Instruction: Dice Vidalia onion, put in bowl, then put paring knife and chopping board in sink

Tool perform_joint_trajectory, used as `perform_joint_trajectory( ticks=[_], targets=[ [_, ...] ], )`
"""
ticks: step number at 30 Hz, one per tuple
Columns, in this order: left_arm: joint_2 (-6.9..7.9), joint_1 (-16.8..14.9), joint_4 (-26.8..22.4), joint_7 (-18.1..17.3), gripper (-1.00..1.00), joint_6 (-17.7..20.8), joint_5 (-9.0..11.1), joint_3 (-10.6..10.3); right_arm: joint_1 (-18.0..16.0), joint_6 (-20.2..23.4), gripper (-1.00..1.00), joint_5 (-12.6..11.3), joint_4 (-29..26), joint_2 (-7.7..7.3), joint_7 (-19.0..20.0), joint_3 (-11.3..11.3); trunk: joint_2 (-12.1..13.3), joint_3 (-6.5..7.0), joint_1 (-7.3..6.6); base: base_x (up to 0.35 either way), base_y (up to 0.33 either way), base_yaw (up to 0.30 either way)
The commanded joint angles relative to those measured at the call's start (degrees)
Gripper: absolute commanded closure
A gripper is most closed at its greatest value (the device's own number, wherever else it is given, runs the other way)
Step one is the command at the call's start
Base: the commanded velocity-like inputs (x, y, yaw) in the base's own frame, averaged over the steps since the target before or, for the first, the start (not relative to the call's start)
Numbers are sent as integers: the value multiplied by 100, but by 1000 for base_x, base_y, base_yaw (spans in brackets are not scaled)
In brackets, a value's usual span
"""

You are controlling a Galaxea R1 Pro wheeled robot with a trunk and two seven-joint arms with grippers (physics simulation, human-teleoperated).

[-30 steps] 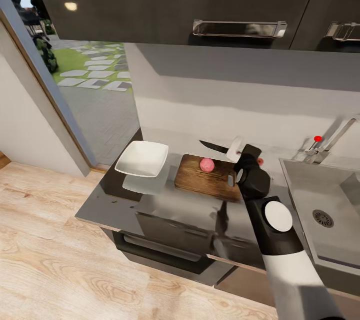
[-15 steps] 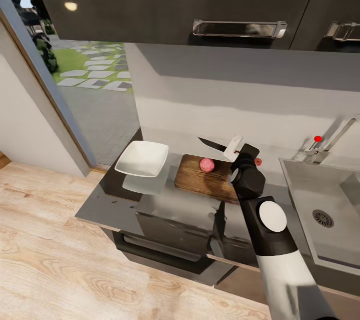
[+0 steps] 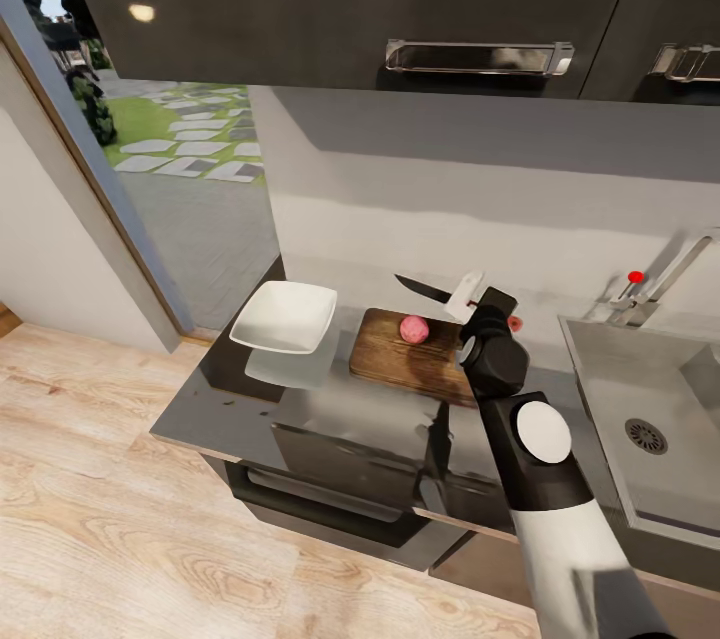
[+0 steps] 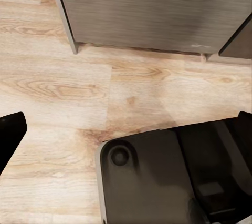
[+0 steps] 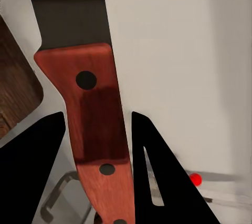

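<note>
paring knife barely shifted, right claw clamped on it above chopping board, left claw state unclear, no writing

right gripper: two black fingers clamped either side of handle | red-orange riveted paring knife handle, dark grey blade toward 12 o'clock | dark brown wooden chopping board corner at 9 o'clock | red tap knob at 4 o'clock
</note>
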Motion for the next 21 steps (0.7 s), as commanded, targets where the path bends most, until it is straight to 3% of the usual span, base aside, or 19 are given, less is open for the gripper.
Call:
perform_joint_trajectory(
  ticks=[1, 8, 21],
  targets=[
    [-5, 2, -11, -20, -100, -9, -37, 35, -6, 10, 100, 65, 4, 28, 58, 10, -11, -9, 4, 0, 0, 0],
    [-8, 2, 1, -18, -100, -9, -37, 32, -6, -1, 100, 89, 50, 294, 63, 15, -11, -9, 4, 0, 0, 0],
    [-10, 2, 51, -21, -100, -9, -37, 32, -6, -5, 100, 92, 339, 319, 60, 134, -11, -9, 4, 0, 0, 0]
  ],
)
